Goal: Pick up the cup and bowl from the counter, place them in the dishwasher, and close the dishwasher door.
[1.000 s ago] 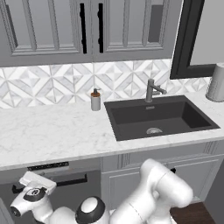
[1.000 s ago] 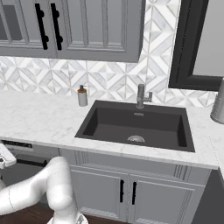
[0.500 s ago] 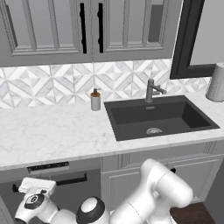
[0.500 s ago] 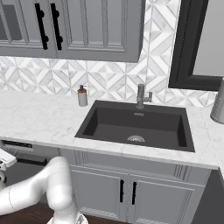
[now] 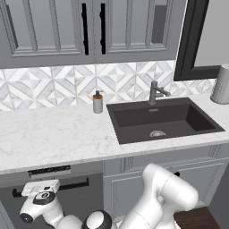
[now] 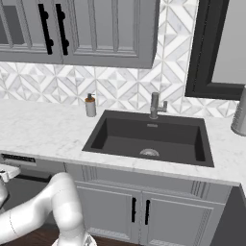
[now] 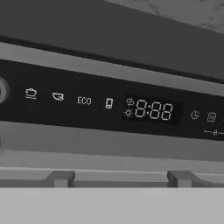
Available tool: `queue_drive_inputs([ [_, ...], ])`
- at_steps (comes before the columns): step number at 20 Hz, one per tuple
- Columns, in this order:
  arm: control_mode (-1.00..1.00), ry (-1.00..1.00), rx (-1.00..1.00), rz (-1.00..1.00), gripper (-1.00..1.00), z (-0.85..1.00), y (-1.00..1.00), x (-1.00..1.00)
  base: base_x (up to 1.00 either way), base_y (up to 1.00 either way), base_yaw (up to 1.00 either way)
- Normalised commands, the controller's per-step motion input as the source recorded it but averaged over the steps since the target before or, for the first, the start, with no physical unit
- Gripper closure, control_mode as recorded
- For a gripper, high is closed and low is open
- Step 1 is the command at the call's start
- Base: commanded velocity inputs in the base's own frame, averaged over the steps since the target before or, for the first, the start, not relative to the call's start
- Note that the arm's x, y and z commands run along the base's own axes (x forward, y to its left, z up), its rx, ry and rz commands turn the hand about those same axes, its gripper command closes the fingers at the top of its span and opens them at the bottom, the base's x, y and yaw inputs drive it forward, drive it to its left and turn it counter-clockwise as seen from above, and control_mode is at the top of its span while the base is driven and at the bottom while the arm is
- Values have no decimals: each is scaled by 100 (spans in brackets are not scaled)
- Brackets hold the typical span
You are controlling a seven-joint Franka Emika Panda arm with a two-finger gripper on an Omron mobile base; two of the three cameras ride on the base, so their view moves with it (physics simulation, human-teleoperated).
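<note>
Lower than 1 second ago, the white hand of the arm (image 5: 42,199) has sunk in front of the dishwasher (image 5: 53,190) under the long white marble bench (image 5: 58,134), and the base cameras have not shifted. From the left base view the hand sits just before the flat grey dishwasher door (image 5: 85,201), beside its long dark horizontal bar handle (image 5: 74,184). That placing reads as the closing step: the hand is down at door height so it can push the panel home or let it go.

From the hand view the camera looks straight at the dark control strip (image 7: 109,105) with its lit icons and digit display, very near, with a pale grey ledge (image 7: 113,175) below it. I cannot tell whether the claw is wide or narrow, since its tips are not clear at the bottom of that view.

Neither the white-and-red cup nor the brown wooden bowl stands on the bench; I judge both are already inside, though the rack is hidden. On the bench stay the grey pump soap dispenser (image 5: 97,103) against the tiled wall and the dark rectangular sink (image 5: 163,120) with its grey tap (image 5: 154,91). Whether the door is fully shut is hard to say; a dark gap shows above the strip.
</note>
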Motion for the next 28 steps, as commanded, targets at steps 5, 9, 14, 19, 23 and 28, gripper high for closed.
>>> queue_drive_inputs([
  [5,-100,35,-42,0,-100,-100,-29,-4,0,0,0],
  [9,-100,29,-62,0,-100,-93,-44,-1,0,0,0],
  [14,-100,35,-65,5,-100,-12,4,-22,0,0,0],
  [19,-100,6,-39,19,-100,-6,-4,54,0,0,0],
  [23,-100,11,-38,18,-100,-78,-15,100,0,0,0],
  [28,-100,-6,-24,31,-100,52,9,-67,0,0,0],
])
